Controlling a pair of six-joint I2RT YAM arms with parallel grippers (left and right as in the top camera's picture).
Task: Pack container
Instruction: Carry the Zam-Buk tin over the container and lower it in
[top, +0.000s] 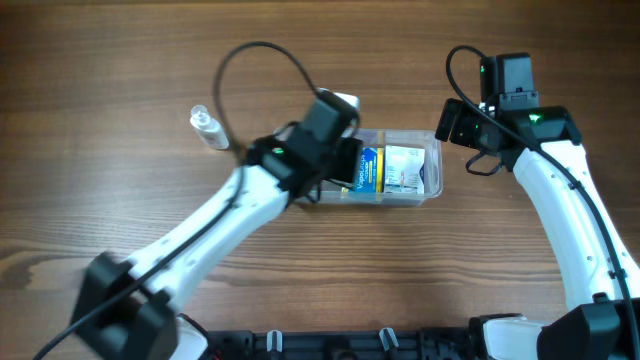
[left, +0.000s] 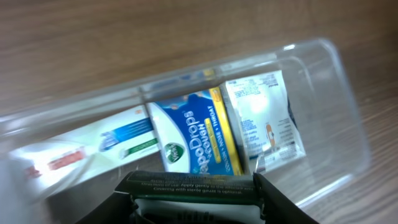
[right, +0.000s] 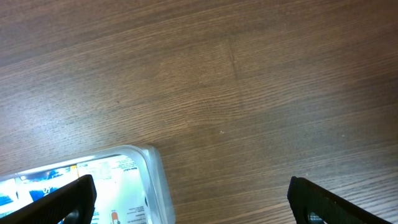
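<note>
The clear plastic container (top: 432, 165) sits mid-table and also shows in the left wrist view (left: 336, 93) and the right wrist view (right: 158, 180). It holds a toothpaste box (left: 93, 149), a blue VapoDrops box (left: 193, 140) and a white packet (left: 261, 118). My left gripper (left: 194, 205) hovers over the container's left part (top: 335, 150), shut on a dark green and white box (left: 193, 185). My right gripper (right: 189, 205) is open and empty, just right of the container's end (top: 462, 125).
A small clear bottle (top: 208, 128) stands on the wooden table to the left of the container. A black cable (top: 265, 55) loops above the left arm.
</note>
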